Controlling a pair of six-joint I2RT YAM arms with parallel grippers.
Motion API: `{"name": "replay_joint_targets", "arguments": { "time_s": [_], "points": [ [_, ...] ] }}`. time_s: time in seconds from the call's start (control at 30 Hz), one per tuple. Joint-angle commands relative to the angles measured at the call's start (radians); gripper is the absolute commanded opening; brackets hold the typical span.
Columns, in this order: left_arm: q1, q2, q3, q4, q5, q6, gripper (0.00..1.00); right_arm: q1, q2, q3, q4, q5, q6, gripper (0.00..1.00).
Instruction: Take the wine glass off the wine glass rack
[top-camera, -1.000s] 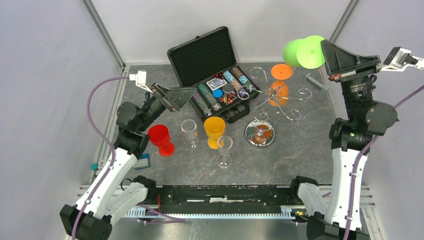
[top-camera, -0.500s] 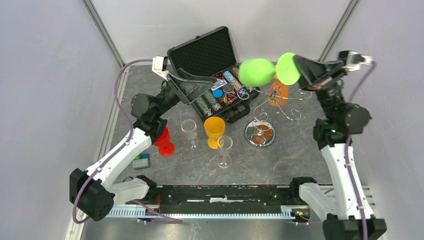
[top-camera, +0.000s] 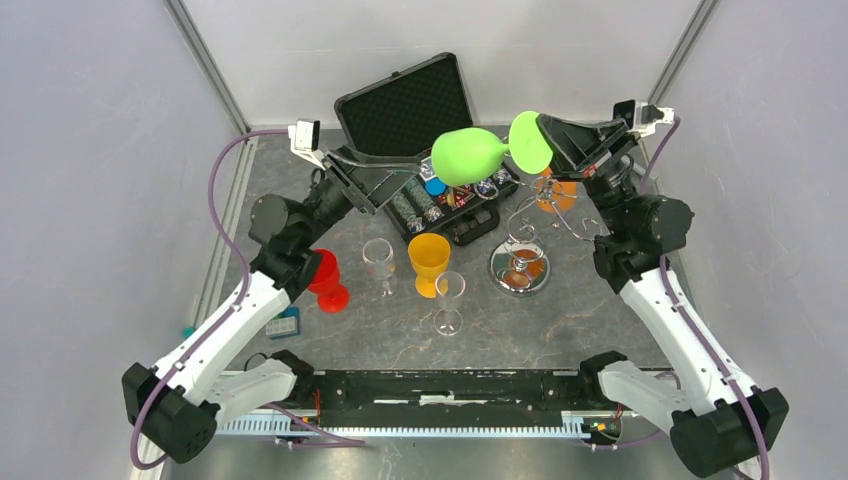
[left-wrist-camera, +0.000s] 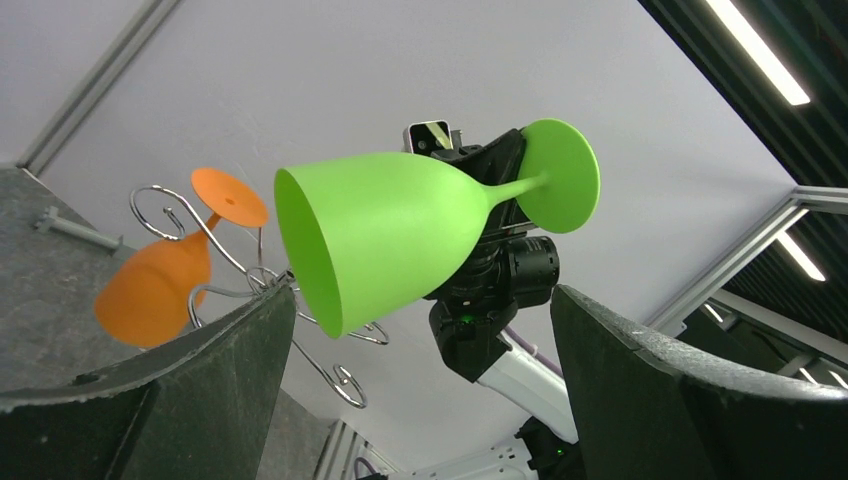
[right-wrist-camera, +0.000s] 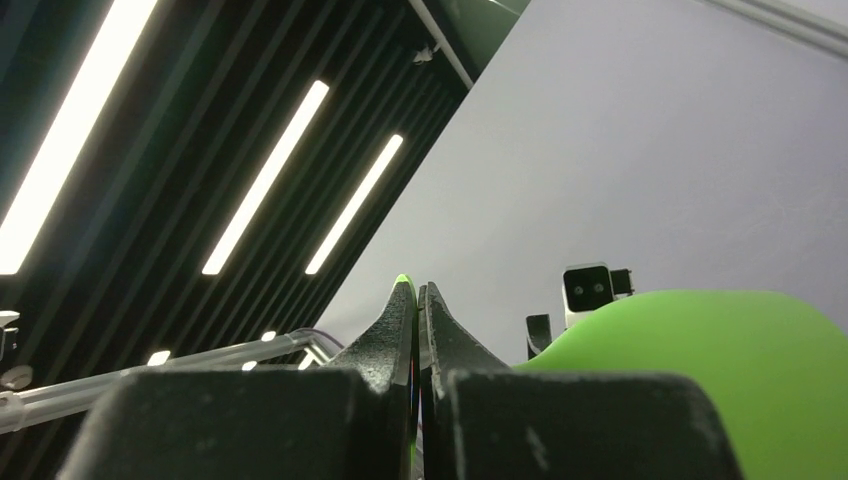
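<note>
I am watching the right jaws clenching on the edge of the green wine glass's (top-camera: 467, 155) round foot; in the right wrist view the two fingers are pressing together with only a sliver of green showing between their tips. The glass is lying on its side in the air, off the wine glass rack (top-camera: 497, 270) and apart from it, hanging over the open black chip case (top-camera: 405, 105) at the back of the bench (top-camera: 600, 310). Its bowl is pointing away from the right arm, with the open mouth facing the left arm.

The left jaws are standing wide and released, grasping nothing. In the left wrist view I am looking straight between the two dark fingers at the green bowl, which is floating in front of them without touching either one.

The rack is standing on its mirrored base to the right of the case, and an orange wine glass (left-wrist-camera: 150, 290) is hanging upside down from one of its curled hooks. On the bench in front of the case, a red goblet (top-camera: 322, 272), a clear glass (top-camera: 378, 258), a yellow goblet (top-camera: 429, 255) and a second clear glass (top-camera: 449, 290) are standing upright.
</note>
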Motion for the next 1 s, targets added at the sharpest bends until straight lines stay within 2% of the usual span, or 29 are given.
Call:
{"name": "replay_joint_targets", "arguments": {
  "time_s": [0.0,0.1,0.23,0.53,0.67,0.73,0.83,0.97],
  "points": [
    [0.001,-0.046,-0.012,-0.061,-0.041,0.067,1.00,0.068,0.016,-0.004,0.103,0.071,-0.031,0.00],
    [0.002,-0.052,-0.005,-0.127,-0.052,0.015,0.99,0.132,0.028,-0.026,0.145,0.121,-0.041,0.00],
    [0.002,-0.074,0.002,-0.152,-0.029,-0.054,0.93,0.201,0.043,-0.063,0.217,0.173,-0.042,0.00],
    [0.003,-0.128,0.010,-0.047,0.059,-0.206,0.59,0.234,0.058,-0.145,0.301,0.240,-0.001,0.00],
    [0.003,-0.104,0.039,0.032,0.120,-0.281,0.37,0.234,0.051,-0.182,0.316,0.278,0.006,0.00],
    [0.003,-0.099,0.040,0.064,0.133,-0.306,0.30,0.233,0.054,-0.186,0.322,0.282,0.008,0.00],
    [0.002,-0.095,0.042,0.090,0.147,-0.319,0.20,0.236,0.069,-0.177,0.332,0.271,0.014,0.00],
    [0.002,-0.090,0.048,0.109,0.170,-0.311,0.18,0.242,0.088,-0.170,0.335,0.253,0.022,0.00]
  ]
}}
